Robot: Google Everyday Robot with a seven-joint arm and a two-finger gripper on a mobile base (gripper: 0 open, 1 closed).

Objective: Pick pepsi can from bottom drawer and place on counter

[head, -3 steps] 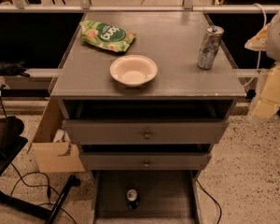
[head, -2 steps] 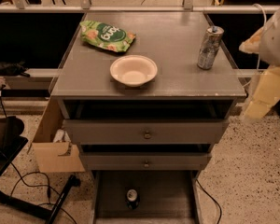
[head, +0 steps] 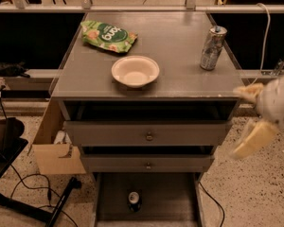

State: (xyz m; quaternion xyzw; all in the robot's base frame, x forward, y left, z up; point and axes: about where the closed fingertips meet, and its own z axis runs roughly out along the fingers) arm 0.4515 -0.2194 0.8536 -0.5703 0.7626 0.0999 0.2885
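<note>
Entry, gripper: I log it lower than a second ago. Then it hung at the right edge level with the silver can. Now it sits below the counter edge, beside the upper drawers. Upper finger now by the counter's front right corner. Lower finger now angled down beside the drawer fronts. Whole gripper slightly further left.
</note>
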